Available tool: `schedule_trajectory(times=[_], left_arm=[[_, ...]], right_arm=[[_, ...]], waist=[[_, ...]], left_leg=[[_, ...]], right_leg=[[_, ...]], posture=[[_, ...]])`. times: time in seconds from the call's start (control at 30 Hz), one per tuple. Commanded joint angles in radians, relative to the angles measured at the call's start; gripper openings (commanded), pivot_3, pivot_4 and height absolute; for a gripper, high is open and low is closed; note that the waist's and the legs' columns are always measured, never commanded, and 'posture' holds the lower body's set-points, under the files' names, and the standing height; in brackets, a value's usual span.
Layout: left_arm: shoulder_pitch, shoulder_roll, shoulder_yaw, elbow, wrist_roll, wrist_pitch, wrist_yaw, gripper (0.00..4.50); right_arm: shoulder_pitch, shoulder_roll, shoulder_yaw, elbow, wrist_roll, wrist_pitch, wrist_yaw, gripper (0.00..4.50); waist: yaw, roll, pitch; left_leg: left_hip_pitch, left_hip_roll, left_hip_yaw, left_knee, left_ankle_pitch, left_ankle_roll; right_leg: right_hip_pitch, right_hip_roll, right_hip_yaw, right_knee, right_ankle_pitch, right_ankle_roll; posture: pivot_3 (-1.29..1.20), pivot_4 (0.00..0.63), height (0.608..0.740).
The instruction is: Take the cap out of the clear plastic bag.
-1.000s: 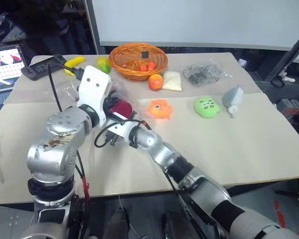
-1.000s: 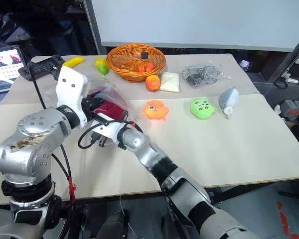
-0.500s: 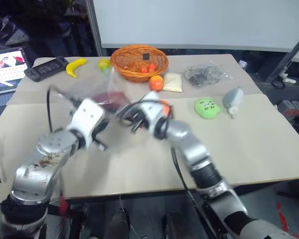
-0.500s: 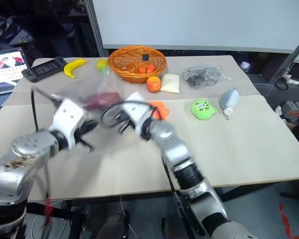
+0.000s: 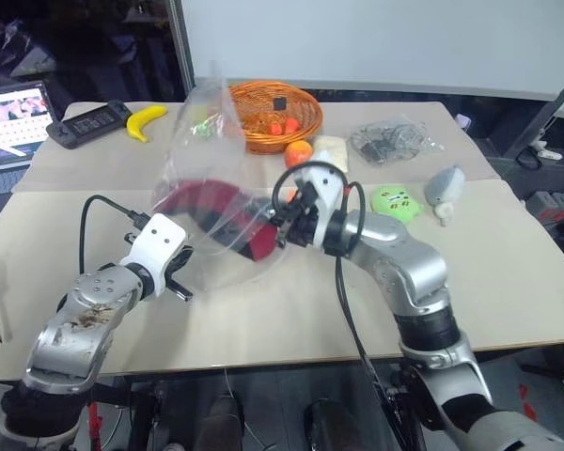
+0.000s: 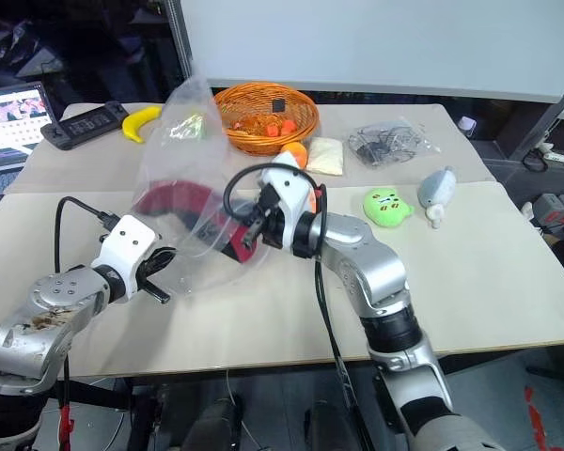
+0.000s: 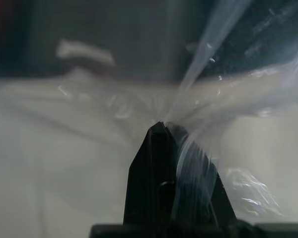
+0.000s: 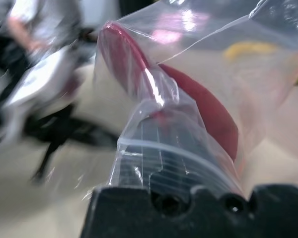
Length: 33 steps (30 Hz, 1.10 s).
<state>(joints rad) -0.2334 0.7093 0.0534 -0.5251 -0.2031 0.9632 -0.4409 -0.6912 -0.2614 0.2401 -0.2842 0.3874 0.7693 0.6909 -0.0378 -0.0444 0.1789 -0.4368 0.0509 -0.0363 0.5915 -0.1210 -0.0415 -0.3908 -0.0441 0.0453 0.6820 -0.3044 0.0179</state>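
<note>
One large transparent crinkly plastic bag [image 6: 183,178] hangs above the paper-covered table [image 6: 508,272], stretched between two grippers, and one maroon fabric baseball cap [image 6: 193,209] sits inside it, its curved brim showing through the film. The left gripper [image 5: 180,278] has its two black fingers [image 7: 161,163] pressed together on a fold at the bag's lower edge. The right gripper [image 5: 284,225] is clamped on the cap's near end through the plastic, with bag film draped over its fingers [image 8: 161,163]. Behind the bag stand one woven orange basket [image 5: 296,111] holding small fruit, one yellow banana [image 5: 147,120] and one dark handheld device [image 5: 92,122]. To the right lie one smaller clear bag of dark cables [image 5: 392,139], one green plush toy [image 5: 396,201] and one grey plush toy [image 5: 442,188], well apart from the bag.
</note>
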Motion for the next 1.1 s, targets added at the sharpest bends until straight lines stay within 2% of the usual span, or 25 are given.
schedule_trajectory(times=[0.03,0.1,0.27,0.47,0.57,0.67,0.83,1.0,1.1], left_arm=[[-0.037,-0.011,0.016,-0.018,0.0,-0.002,0.013,0.0],[-0.045,-0.016,0.017,-0.03,-0.007,0.001,0.007,0.0],[-0.091,-0.035,0.017,-0.099,-0.048,0.062,-0.001,0.0],[-0.176,-0.131,-0.051,-0.131,-0.067,0.13,0.049,0.0],[-0.295,-0.208,-0.023,-0.121,-0.087,0.192,0.09,0.0],[-0.377,-0.225,-0.008,-0.08,-0.077,0.215,0.114,0.0],[-0.395,-0.221,-0.017,-0.04,-0.07,0.204,0.119,0.0],[-0.381,-0.225,-0.024,-0.03,-0.075,0.192,0.116,0.0],[-0.378,-0.226,-0.023,-0.02,-0.079,0.185,0.113,0.0]], right_arm=[[0.026,-0.058,0.159,0.019,-0.155,-0.076,-0.021,0.02],[0.03,-0.078,0.208,0.059,-0.232,-0.119,-0.047,0.02],[0.01,0.01,0.135,0.263,-0.331,-0.187,-0.231,0.02],[-0.025,0.041,0.096,0.384,-0.392,-0.295,-0.28,0.02],[-0.013,0.03,0.108,0.355,-0.401,-0.372,-0.24,0.02],[0.033,-0.001,0.142,0.226,-0.368,-0.451,-0.127,0.02],[0.038,-0.055,0.102,0.049,-0.303,-0.422,-0.028,0.02],[0.012,-0.149,0.105,-0.02,-0.379,-0.515,0.011,0.02],[0.033,-0.25,0.135,-0.083,-0.432,-0.604,0.09,0.02]], waist=[[-0.002,0.0,0.0],[-0.002,0.0,-0.001],[-0.004,-0.001,-0.003],[-0.004,-0.001,-0.004],[-0.003,-0.001,-0.004],[-0.006,-0.001,-0.004],[-0.005,0.0,-0.003],[0.0,0.0,-0.003],[0.002,0.0,-0.002]], left_leg=[[0.0,0.0,0.0,0.0,0.0,0.0],[0.002,0.0,0.0,0.0,0.0,0.0],[0.009,0.0,0.0,0.0,0.0,0.0],[0.012,0.0,0.001,0.0,0.0,0.0],[0.008,0.0,0.001,0.0,0.0,0.0],[0.006,0.0,0.0,0.001,0.0,0.0],[0.005,-0.001,0.001,-0.001,-0.001,0.0],[0.004,-0.001,0.001,0.0,-0.001,0.0],[0.004,-0.001,0.001,0.0,-0.001,0.0]], right_leg=[[0.0,0.0,0.0,0.0,0.0,0.0],[0.001,0.0,0.0,0.0,0.0,0.0],[0.007,0.0,0.001,0.0,0.0,0.0],[0.01,0.001,0.002,0.0,0.0,0.0],[0.007,0.001,0.002,0.0,0.0,0.001],[0.005,0.001,0.002,0.0,0.0,0.001],[0.004,0.001,0.003,-0.001,0.0,0.002],[0.004,0.001,0.002,-0.001,0.0,0.002],[0.003,0.001,0.002,-0.001,0.0,0.002]], posture=[[0.0,0.15,0.74],[0.0,0.15,0.74],[0.0,0.15,0.74],[0.0,0.15,0.74],[0.0,0.15,0.74],[0.0,0.15,0.74],[0.0,0.15,0.74],[0.0,0.15,0.74],[0.0,0.15,0.74]])
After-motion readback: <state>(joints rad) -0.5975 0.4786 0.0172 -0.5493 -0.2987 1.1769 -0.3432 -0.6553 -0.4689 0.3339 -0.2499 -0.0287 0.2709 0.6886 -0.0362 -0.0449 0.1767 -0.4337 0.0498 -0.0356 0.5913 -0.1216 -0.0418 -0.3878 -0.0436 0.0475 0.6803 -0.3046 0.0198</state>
